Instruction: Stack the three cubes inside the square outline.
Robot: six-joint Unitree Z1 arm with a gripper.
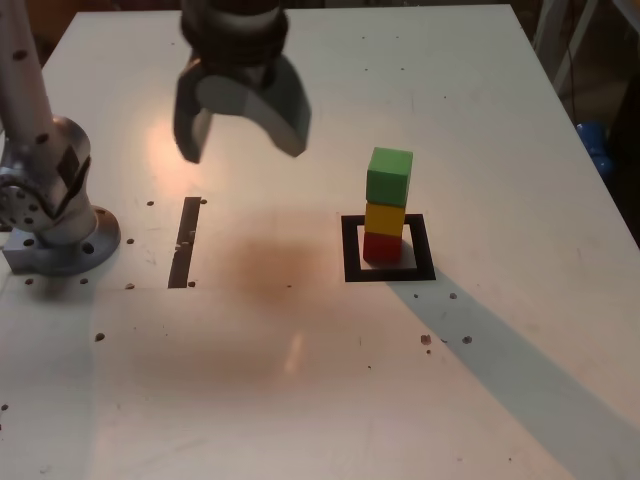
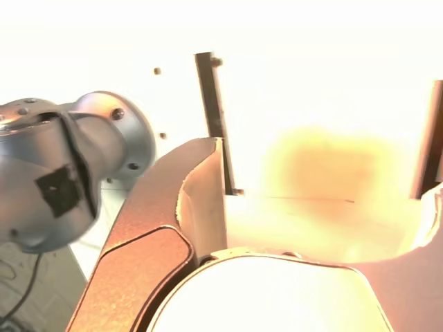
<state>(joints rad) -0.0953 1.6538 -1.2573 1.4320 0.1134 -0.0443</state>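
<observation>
Three cubes stand stacked in the exterior view: a green cube on a yellow cube on a red cube. The red one rests inside the square outline of black tape. My gripper hangs above the table well to the exterior view's left of the stack, open, with nothing between its fingers. In the wrist view the gripper shows wide-spread jaws over bright, washed-out table.
A straight black strip lies on the white table, also seen as the strip in the wrist view. The arm's metal base stands at the exterior view's left. Small screw holes dot the table.
</observation>
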